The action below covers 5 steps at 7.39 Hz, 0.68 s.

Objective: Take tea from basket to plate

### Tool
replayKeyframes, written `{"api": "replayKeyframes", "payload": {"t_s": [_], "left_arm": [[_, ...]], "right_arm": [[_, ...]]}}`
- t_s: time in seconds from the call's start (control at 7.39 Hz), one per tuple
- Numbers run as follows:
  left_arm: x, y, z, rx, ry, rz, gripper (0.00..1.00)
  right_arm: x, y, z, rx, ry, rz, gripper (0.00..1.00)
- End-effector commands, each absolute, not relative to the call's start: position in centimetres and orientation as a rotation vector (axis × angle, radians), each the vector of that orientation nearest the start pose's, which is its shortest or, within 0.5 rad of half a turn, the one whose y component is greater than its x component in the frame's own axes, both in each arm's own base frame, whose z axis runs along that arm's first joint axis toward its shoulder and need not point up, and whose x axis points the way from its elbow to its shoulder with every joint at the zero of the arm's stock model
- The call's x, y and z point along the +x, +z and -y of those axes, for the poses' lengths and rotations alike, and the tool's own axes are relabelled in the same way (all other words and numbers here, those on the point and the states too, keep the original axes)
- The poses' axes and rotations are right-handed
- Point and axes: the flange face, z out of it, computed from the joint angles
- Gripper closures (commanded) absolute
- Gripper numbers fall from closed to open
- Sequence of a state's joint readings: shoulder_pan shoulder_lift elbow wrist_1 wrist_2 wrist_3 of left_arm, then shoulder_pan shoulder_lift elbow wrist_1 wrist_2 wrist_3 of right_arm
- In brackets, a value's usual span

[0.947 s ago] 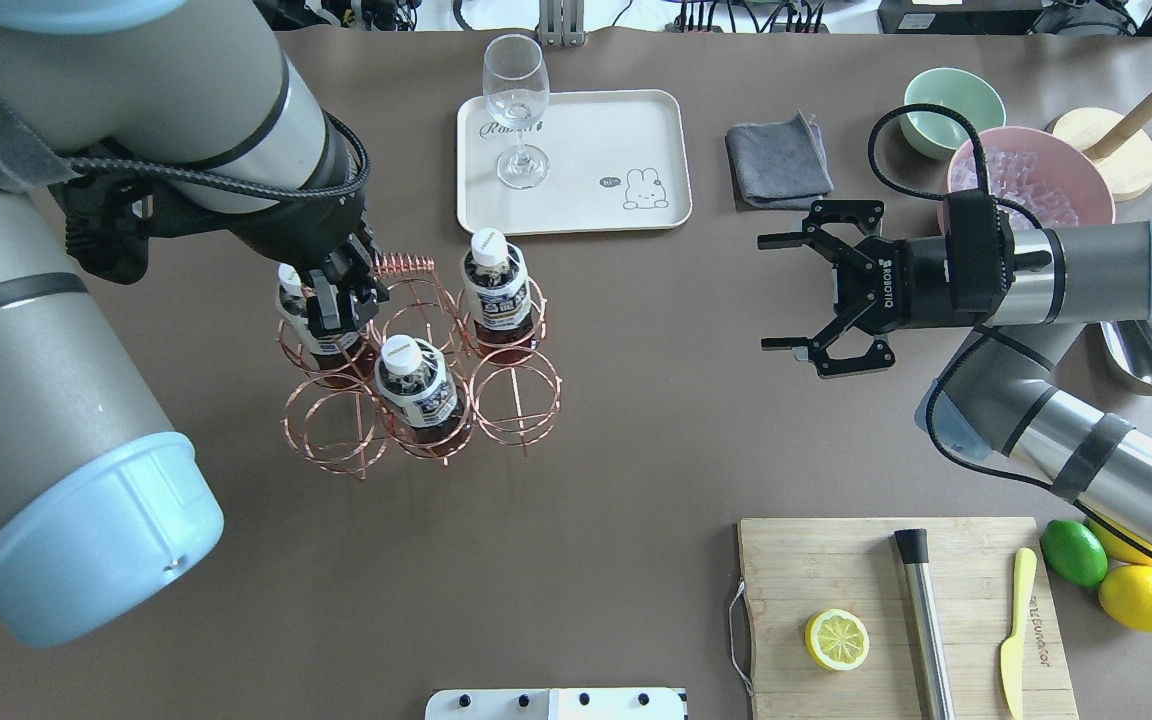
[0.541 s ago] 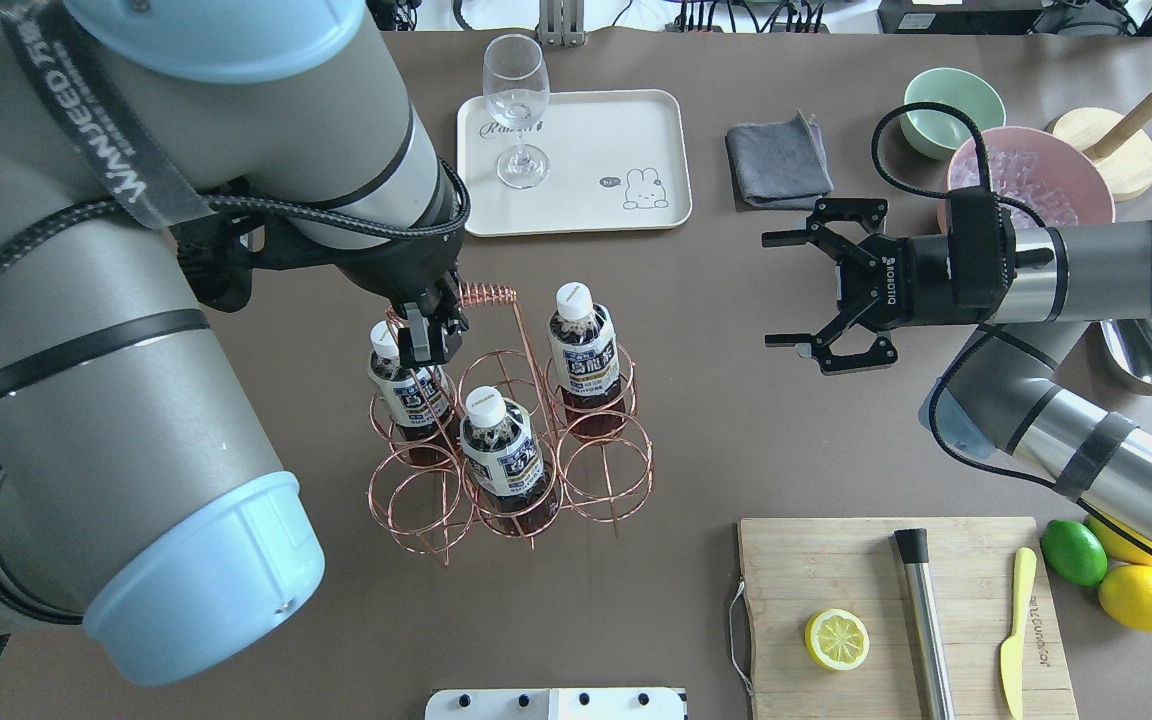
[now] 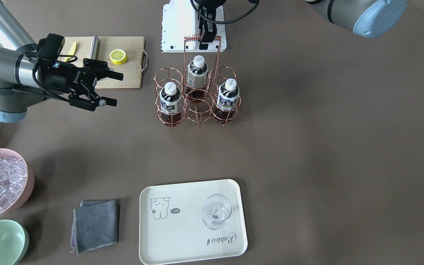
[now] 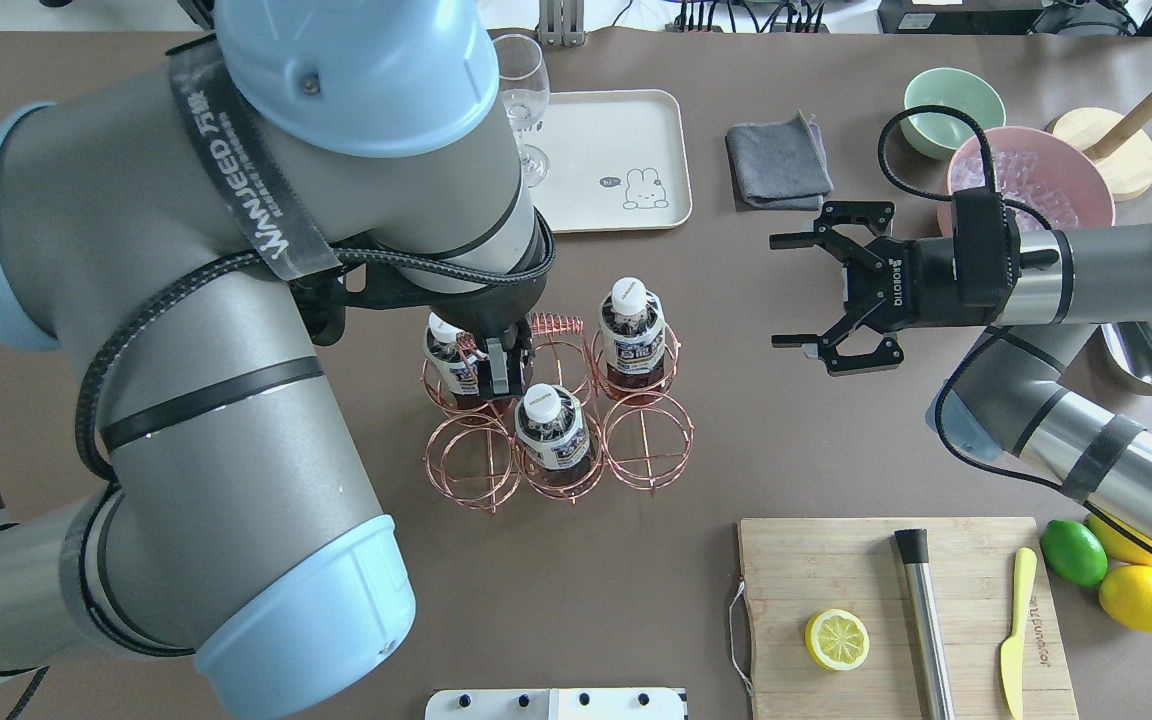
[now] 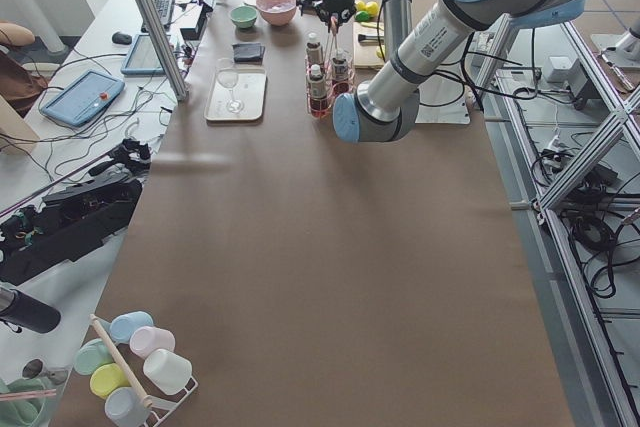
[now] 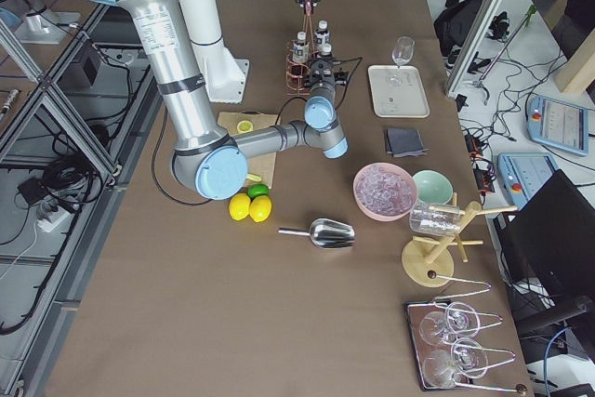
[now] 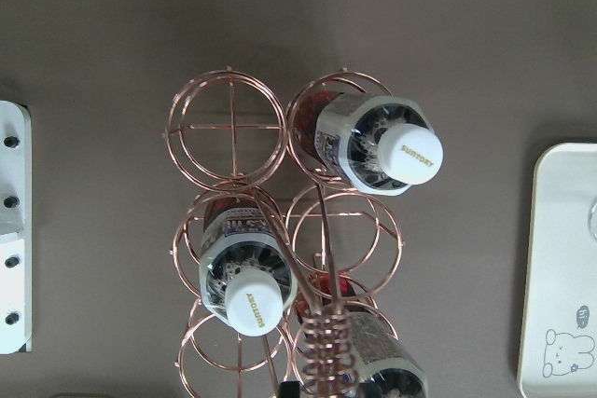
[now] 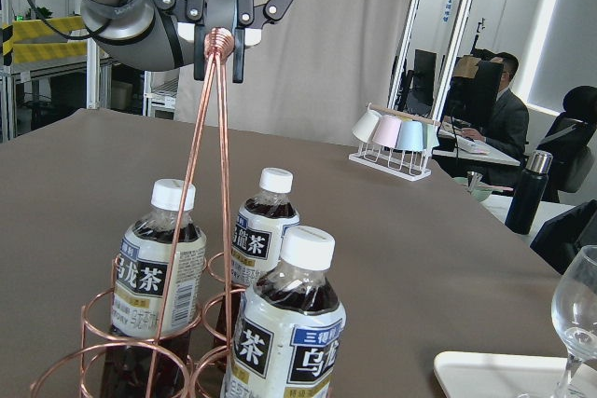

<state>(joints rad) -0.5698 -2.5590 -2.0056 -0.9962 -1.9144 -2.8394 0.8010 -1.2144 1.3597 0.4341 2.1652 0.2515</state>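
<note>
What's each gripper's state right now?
Left gripper: closed on the basket, at its coiled handle.
Right gripper: open, holding nothing.

Left arm folds in from the left, wrist pointing straight down, left gripper (image 4: pixel 499 368) pinched shut on the basket handle (image 4: pixel 556 323). Right arm comes in from the right with forearm level. Right gripper (image 4: pixel 777 291) points left, jaws spread wide.

Part of plate (image 4: pixel 626 130) behind left arm (image 4: pixel 236 330)
</note>
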Motion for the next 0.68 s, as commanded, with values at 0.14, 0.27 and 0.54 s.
{"api": "replayKeyframes", "payload": {"t_s": [0.14, 0.27, 0.54], "left_arm": [[43.85, 0.72, 39.72, -0.658, -1.559, -0.751, 1.00], [43.85, 0.48, 39.71, -0.659, -1.557, -0.756, 1.00], [43.72, 0.09, 39.63, -0.663, -1.556, -0.763, 1.00]], "right_arm": [[-32.92, 38.02, 45.09, 1.675, -0.922, 1.376, 0.01], [-32.90, 37.96, 45.07, 1.677, -0.923, 1.377, 0.01], [-33.29, 37.17, 45.10, 1.660, -0.909, 1.406, 0.01]]}}
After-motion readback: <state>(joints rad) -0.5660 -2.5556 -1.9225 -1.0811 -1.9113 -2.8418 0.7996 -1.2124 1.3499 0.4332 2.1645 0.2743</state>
